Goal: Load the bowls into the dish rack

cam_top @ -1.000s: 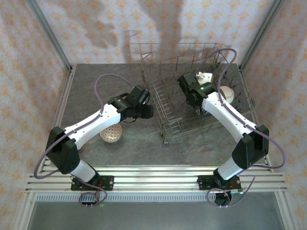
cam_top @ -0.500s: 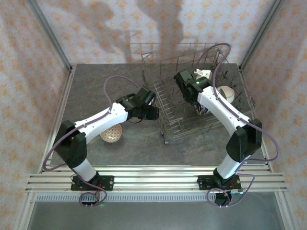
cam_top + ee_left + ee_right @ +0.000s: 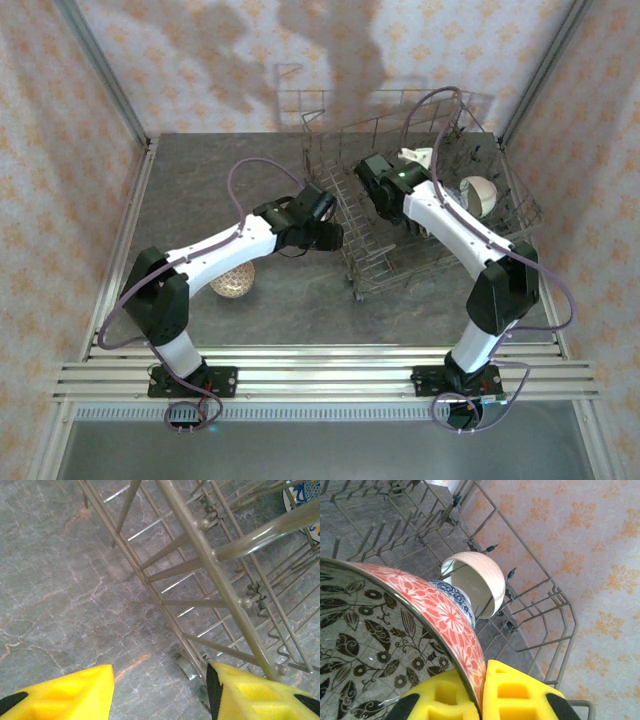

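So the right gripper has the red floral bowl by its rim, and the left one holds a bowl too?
Not the left: the left wrist view shows the left gripper open and empty beside the dish rack. The right gripper does hold the red floral bowl by its rim.

Dull grey metal wire throughout the dish rack [image 3: 385, 262], smooth, with a soft sheen along the thick top rail. Matt, stone-like grey on the table top [image 3: 200, 180], veined and faintly mottled. Glossy glazed ceramic on the red-patterned bowl [image 3: 380, 625], bright with reflections inside; same smooth glaze inside the cream bowl [image 3: 476, 582] just beyond it. Smooth yellow mouldings on the right finger pads [image 3: 515, 695] and left finger pads [image 3: 60, 690], matt and hollowed with recesses. Shiny white plastic on the arm shells [image 3: 215, 252]. Brushed aluminium along the near rails [image 3: 320, 368].
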Robot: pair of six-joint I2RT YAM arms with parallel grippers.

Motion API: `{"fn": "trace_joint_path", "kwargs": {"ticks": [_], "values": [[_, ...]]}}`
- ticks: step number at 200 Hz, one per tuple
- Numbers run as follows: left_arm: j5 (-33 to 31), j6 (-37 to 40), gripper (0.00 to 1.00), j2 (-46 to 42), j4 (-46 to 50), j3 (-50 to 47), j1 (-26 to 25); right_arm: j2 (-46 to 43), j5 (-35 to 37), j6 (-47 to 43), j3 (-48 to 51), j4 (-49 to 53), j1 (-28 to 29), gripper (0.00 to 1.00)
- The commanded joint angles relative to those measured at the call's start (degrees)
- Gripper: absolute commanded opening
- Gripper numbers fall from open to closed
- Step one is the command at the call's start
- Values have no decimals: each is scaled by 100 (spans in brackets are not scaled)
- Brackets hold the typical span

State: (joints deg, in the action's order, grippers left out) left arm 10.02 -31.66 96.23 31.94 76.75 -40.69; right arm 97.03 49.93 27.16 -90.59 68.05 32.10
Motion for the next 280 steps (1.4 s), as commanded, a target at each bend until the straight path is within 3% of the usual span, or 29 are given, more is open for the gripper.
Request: {"fn": "trace_joint_path", "kwargs": {"ticks": [1,86,236,280], "values": [[-402,-89,54,-466,-180,-200,-113,39,494,-23,127,-211,42,0],[-1087,2,56,-1465,108,-620,-23,376,703,70,206,-145,284,0],[-1072,2,56,-1734,234,-843,92,909,919,917,146,708,596,0],[-1059,2,56,-1734,211,-854,96,949,898,879,153,743,693,10]]}}
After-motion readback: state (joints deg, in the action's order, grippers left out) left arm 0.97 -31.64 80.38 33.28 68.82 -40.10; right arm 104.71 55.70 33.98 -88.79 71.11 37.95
